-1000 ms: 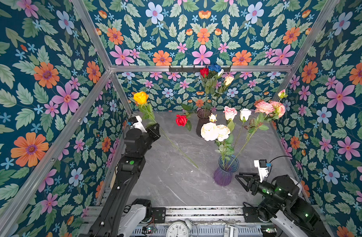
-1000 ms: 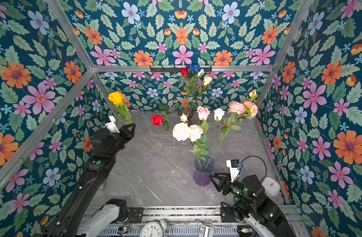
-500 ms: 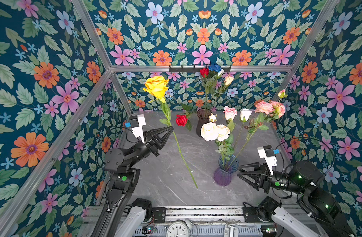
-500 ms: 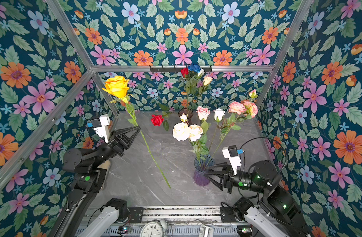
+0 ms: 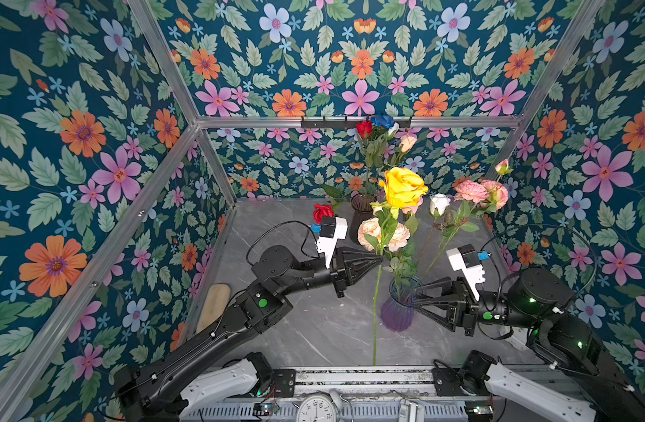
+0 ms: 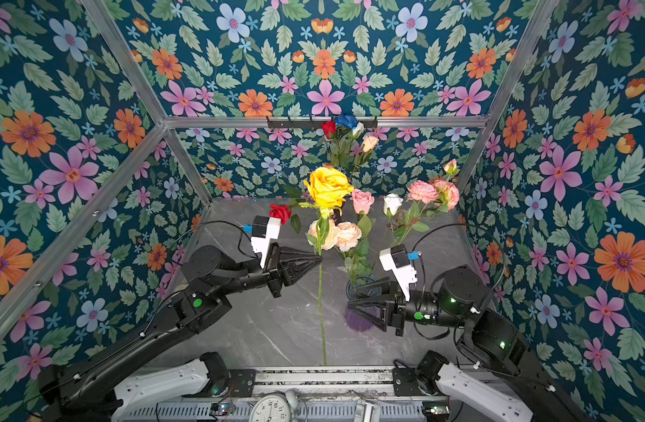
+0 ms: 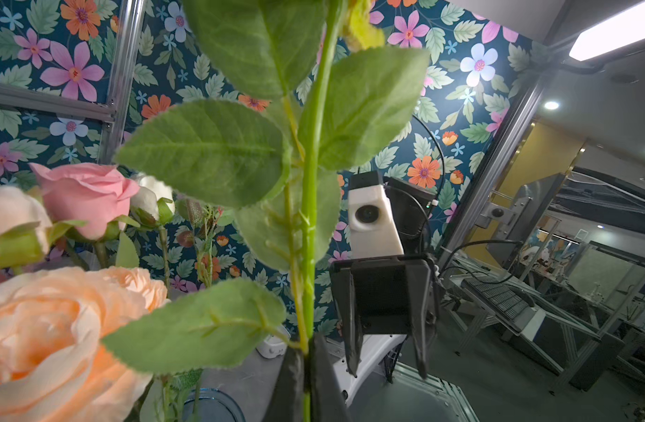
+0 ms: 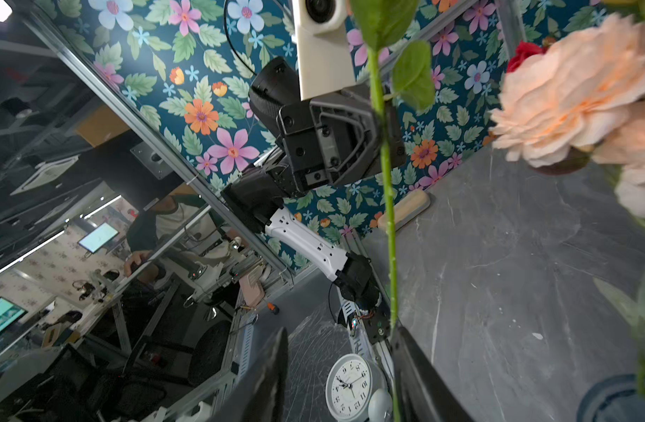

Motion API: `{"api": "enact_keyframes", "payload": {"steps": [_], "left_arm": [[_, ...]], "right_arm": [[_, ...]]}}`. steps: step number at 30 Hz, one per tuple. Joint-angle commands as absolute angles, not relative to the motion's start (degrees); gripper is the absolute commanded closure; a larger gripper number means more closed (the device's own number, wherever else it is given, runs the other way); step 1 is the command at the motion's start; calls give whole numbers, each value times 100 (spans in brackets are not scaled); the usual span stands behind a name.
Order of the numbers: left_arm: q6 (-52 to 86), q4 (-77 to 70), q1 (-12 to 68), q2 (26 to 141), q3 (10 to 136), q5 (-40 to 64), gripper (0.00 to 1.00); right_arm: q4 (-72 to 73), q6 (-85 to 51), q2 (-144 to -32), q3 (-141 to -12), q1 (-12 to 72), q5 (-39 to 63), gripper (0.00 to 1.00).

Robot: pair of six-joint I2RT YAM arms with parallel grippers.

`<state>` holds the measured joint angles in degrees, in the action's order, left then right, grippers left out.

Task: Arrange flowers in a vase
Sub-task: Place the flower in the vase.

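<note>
The left hand [image 5: 381, 260] is clamped shut on the stem [image 5: 376, 310] of a yellow rose [image 5: 403, 188], just under its lowest leaves. It holds the flower upright above the desk [image 5: 313, 329], just left of the purple vase [image 5: 397, 314]. That vase stands near the front and already holds peach blooms [image 5: 383, 232] with pink and white ones behind. The stem's long bare end hangs well below the grip.

The right hand [image 5: 415, 299] reaches in from the right well above the vase, its jaws apart and gripping nothing. In the right wrist view the stem [image 8: 388, 219] runs down close against one of its fingers [image 8: 412, 365].

The step looks like a handover of the rose to the right hand, so that the loose end can be steered into the vase. To do this well, the right hand should close only once the stem sits squarely between its fingers, not at the edge of one. It should also keep clear of the vase wall. The left hand should then let go, and the right hand carry the rose so that the stem's tip clears the rim. The tip should go down through a gap among the stems already there. A sideways push against the peach blooms could tip the vase.
</note>
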<state>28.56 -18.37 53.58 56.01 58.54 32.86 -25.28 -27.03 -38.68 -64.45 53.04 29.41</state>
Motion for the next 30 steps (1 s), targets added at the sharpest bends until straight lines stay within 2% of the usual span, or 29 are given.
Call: {"api": "enact_keyframes", "payload": {"steps": [1, 4, 8, 11, 13, 14, 17, 22, 30], "left_arm": [[2617, -1995, 5421, 5601, 5876, 3004, 100], [2619, -1953, 5436, 5493, 5854, 2931, 100], [2634, -1855, 5449, 5417, 5889, 2929, 100], [2637, -1839, 5458, 5360, 5864, 3015, 100], [2699, -2004, 5467, 5337, 5775, 3258, 100], [2751, -2120, 5467, 5325, 5715, 3390, 100], [2890, -2507, 5497, 5278, 5505, 3687, 100], [2953, -2744, 5537, 5262, 5355, 3852, 100], [2959, -2847, 5572, 5249, 5289, 3814, 100]], "right_arm": [[-2941, -1594, -4219, -6763, 6693, 698, 48], [-3001, -994, -4581, -7014, 7939, -866, 47], [-2735, -948, -4902, -7072, 8057, -855, 51], [-2589, -998, -5000, -7117, 8051, -1135, 60], [-2520, -1162, -4976, -7132, 8053, -1718, 74], [-2493, -1216, -4939, -7137, 8042, -1867, 77], [-2391, -1210, -4876, -7207, 7939, -1760, 77], [-2447, -1456, -5094, -7409, 7408, -866, 77], [-2371, -1550, -5394, -7502, 7320, -348, 77]]}}
